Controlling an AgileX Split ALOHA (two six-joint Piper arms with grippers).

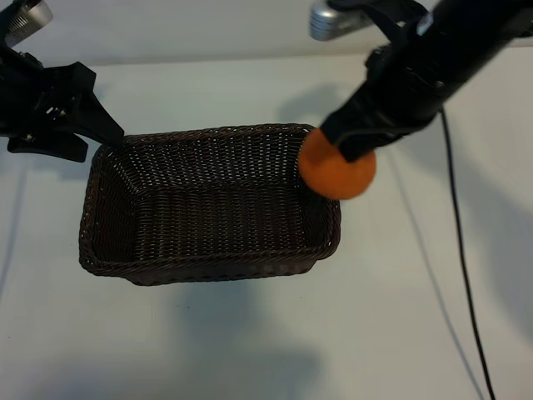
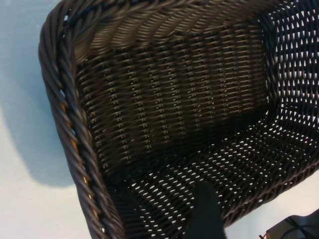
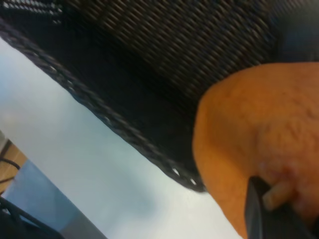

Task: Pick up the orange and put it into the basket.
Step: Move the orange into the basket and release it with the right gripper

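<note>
**Orange carried over the basket's right rim**

At far left, left gripper (image 1: 107,133) parked at the basket's (image 1: 125,258) corner, fingers spread wide, holding nothing. At right, right gripper (image 1: 354,150) clamped on the orange (image 1: 336,172), hanging above the right-hand rim. Best to carry further inward, over the woven floor, lower, then release.

Left wrist view: bare interior only, no fruit inside. Right wrist view: dimpled skin, knobby stem end, one finger (image 3: 264,214) pressed beside it.
</note>
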